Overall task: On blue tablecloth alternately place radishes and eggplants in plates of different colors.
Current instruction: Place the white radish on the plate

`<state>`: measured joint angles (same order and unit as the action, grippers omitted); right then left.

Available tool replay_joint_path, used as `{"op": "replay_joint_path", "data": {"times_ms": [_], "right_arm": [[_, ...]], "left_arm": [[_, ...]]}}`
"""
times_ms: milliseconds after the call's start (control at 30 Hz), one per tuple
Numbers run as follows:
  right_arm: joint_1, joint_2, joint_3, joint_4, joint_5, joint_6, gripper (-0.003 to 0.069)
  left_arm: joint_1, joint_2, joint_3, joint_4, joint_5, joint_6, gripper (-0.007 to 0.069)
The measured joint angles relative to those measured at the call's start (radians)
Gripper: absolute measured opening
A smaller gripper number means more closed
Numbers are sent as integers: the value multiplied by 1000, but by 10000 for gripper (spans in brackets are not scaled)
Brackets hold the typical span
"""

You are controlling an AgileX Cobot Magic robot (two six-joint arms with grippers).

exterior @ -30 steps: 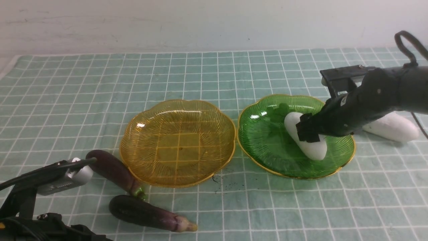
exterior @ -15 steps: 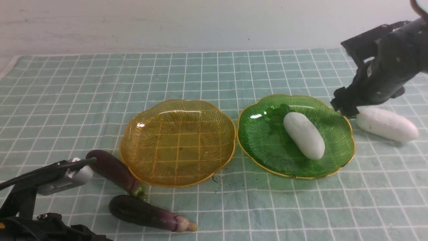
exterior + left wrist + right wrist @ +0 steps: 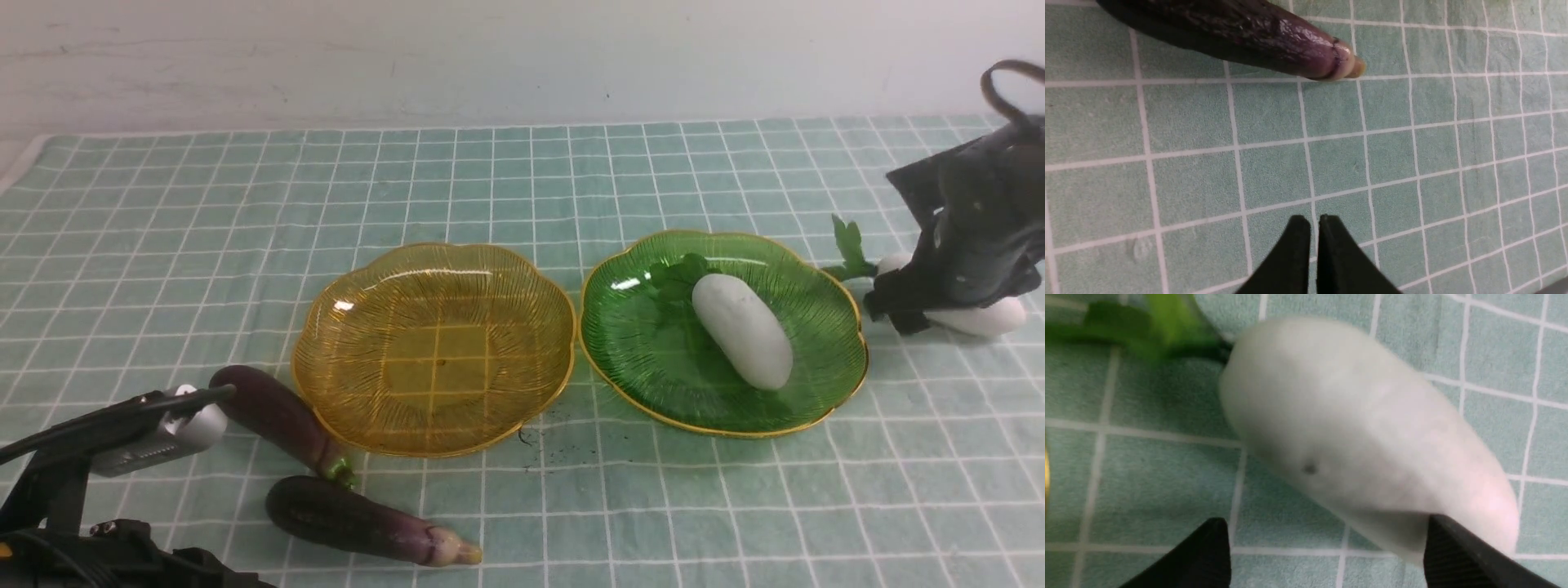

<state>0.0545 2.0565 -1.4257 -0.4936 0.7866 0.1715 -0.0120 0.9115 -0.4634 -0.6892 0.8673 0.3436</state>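
The blue tablecloth (image 3: 522, 180) covers the table. One radish (image 3: 741, 329) lies in the green plate (image 3: 645, 335). The amber plate (image 3: 433, 351) holds nothing. A second radish (image 3: 984, 318) (image 3: 1355, 428) lies on the cloth right of the green plate, leaves (image 3: 847, 245) toward it. My right gripper (image 3: 898, 310) (image 3: 1327, 526) hangs open low over this radish, one finger (image 3: 1453, 547) at its rounded end. Two eggplants lie at the front left, one green-tipped (image 3: 277, 415), one yellowish-tipped (image 3: 367, 523) (image 3: 1249, 32). My left gripper (image 3: 1314, 220) is shut over bare cloth near the latter.
A pale wall (image 3: 522, 57) runs behind the table's far edge. The left arm's wrist (image 3: 122, 433) stands at the front left corner beside the eggplants. Dark specks (image 3: 539, 441) mark the cloth in front of the two plates.
The right gripper left the radish in the green plate, rose away to the right, then came down over the second radish. The left arm has not moved.
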Motion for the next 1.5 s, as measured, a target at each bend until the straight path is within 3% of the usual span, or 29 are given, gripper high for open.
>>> {"op": "replay_joint_path", "data": {"times_ms": [367, 733, 900, 1033, 1100, 1133, 1167, 1200, 1267, 1400, 1500], "right_arm": [[0, 43, -7, -153, -6, 1, 570], [0, 51, -154, -153, 98, 3, 570], [0, 51, -251, -95, 192, 20, 542], [-1, 51, -373, -43, 283, 27, 414], [-9, 51, -429, -3, 311, 38, 297], [-21, 51, -457, 32, 316, 55, 201], [-23, 51, -460, 37, 316, 62, 201], [-43, 51, -473, 79, 316, 95, 94], [-82, 53, -475, 155, 321, 181, 22], [-185, 85, -477, 363, 386, 430, -12], [-231, 107, -477, 494, 427, 519, -13]], "left_arm": [[0, 0, 0, 0, 0, 0, 13], [0, 0, 0, 0, 0, 0, 13], [0, 0, 0, 0, 0, 0, 13], [0, 0, 0, 0, 0, 1, 13], [0, 0, 0, 0, 0, 1, 13], [0, 0, 0, 0, 0, 1, 13], [0, 0, 0, 0, 0, 1, 13], [0, 0, 0, 0, 0, 1, 13], [0, 0, 0, 0, 0, 2, 13], [0, 0, 0, 0, 0, 6, 13], [0, 0, 0, 0, 0, 6, 13]]}}
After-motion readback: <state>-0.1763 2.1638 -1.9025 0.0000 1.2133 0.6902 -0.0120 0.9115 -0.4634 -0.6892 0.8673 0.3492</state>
